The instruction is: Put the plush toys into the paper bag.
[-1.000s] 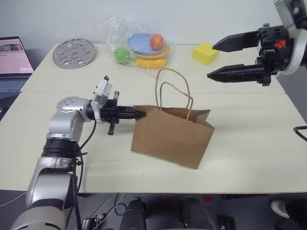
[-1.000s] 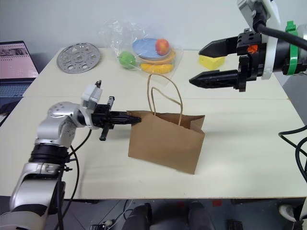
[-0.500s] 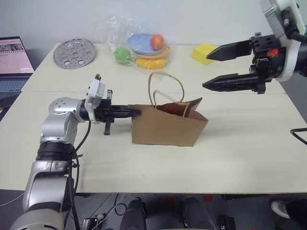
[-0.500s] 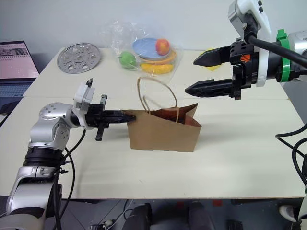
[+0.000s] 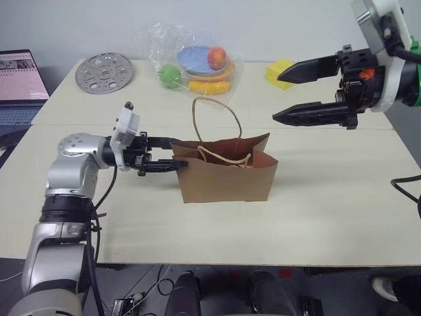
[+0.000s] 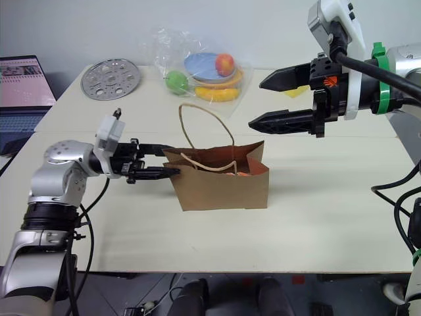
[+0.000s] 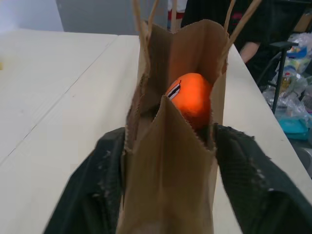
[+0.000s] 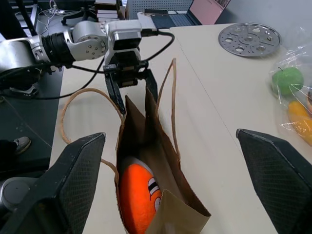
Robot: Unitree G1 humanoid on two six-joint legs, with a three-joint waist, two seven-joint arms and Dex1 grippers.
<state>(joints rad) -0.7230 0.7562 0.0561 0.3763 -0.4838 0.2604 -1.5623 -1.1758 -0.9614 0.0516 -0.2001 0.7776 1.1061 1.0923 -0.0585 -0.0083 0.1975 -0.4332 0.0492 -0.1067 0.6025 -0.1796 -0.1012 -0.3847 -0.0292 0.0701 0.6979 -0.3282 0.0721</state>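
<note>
L gripper (image 5: 172, 162) is sitting at the bag's (image 5: 227, 181) left end w/ jaws apart, one finger on each side of the narrow end panel; the wrist view is showing black fingers (image 7: 92, 190) flanking the paper, but whether they are pressing it or just clear of it can't be told. Judgement: placed there to steady the bag or keep its mouth spread. Bag is standing upright on the table (image 5: 329, 197), mouth open upward, one handle loop (image 5: 212, 112) sticking up, the other drooping across the opening. Contents: orange plush toy (image 8: 139, 197) is lying inside at the bottom, face markings visible; no second toy can be made out inside, and the white egg toy isn't being seen on the table either, so its whereabouts are unconfirmed. R gripper (image 5: 297, 91) is hovering above and to the right of the bag, fingers wide, carrying nothing, pointing toward the opening. Judgement: at least one toy delivered. Clear fruit bag (image 5: 197, 62), yellow block (image 5: 279, 71) and metal disc (image 5: 104, 72) are sitting well apart at the far edge, not involved.
</note>
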